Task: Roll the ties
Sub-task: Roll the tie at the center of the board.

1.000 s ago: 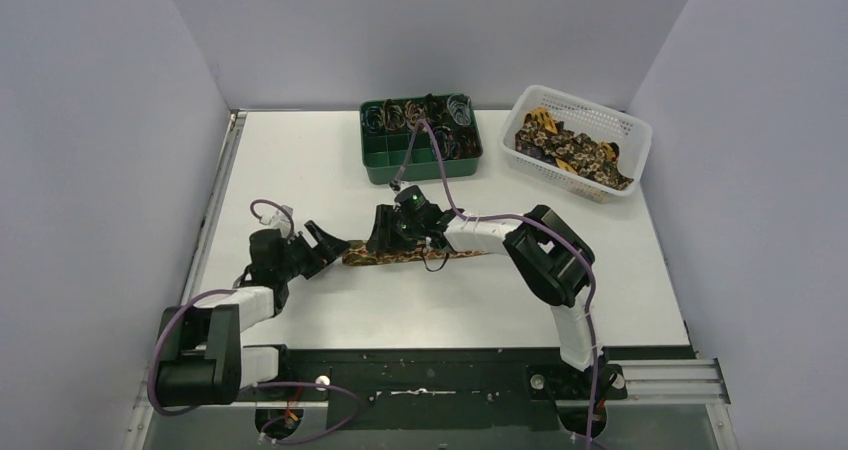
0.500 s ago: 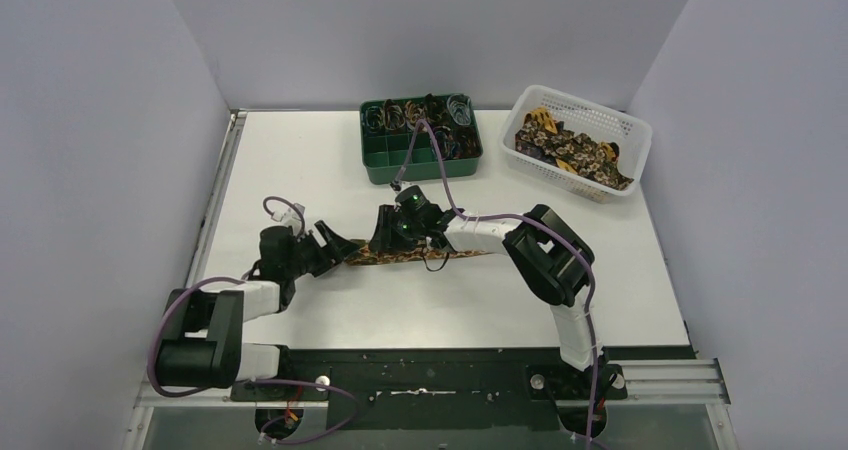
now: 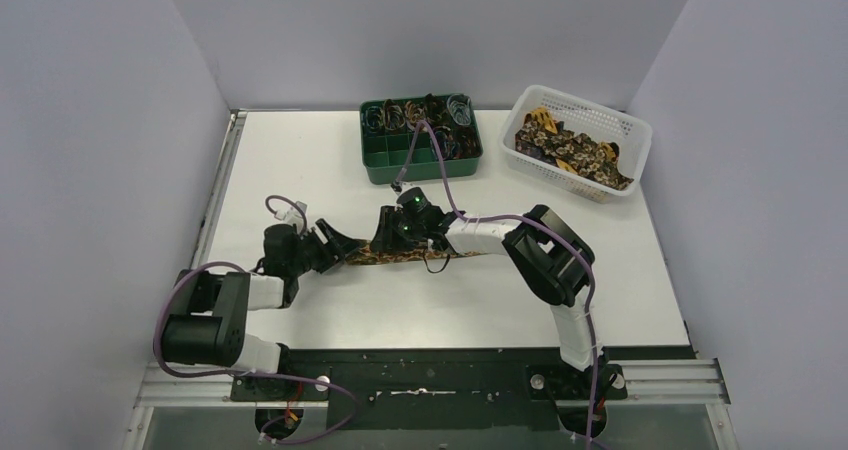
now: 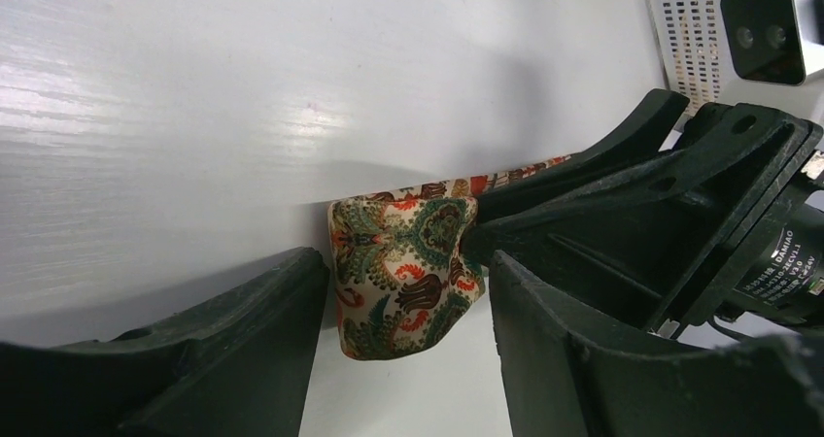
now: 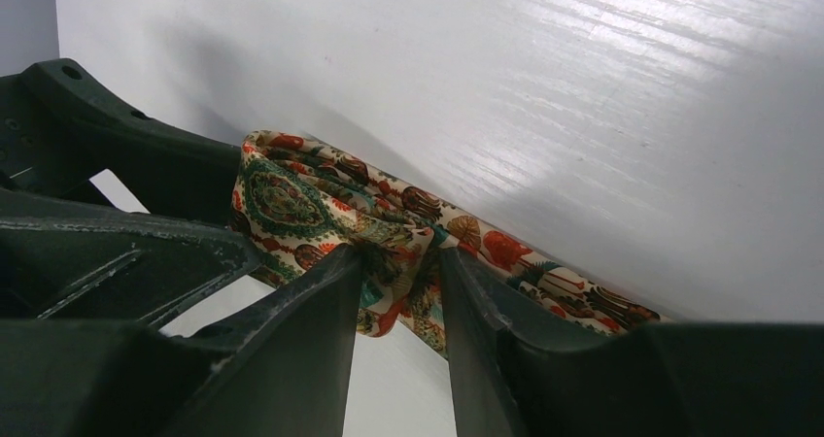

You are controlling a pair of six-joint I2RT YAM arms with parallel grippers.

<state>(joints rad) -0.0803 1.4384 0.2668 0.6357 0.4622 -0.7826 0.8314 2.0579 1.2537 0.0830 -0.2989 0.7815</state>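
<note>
- We see the black two-finger left gripper (image 3: 333,245) has slid right, twd. the long narrow brown-gold floral fabric tie (image 3: 385,258). The tie's left end now sits betw. its fingers (image 4: 243,340), jaws apart.
- Its white forearm (image 3: 265,290) has swung inward & fwd.
- The black elbow block (image 3: 205,322) behind it now sits higher in our top view, nearer the gripper.
- The purple cable loop (image 3: 283,206) at the wrist moved right w/ it.

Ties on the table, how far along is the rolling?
Done: a few coils sit in the green tray. In hand: one tie lies mostly flat, the right tool pinching it near its end, the left tool open around that end. Left: this tie plus the heap in the white basket.
</note>
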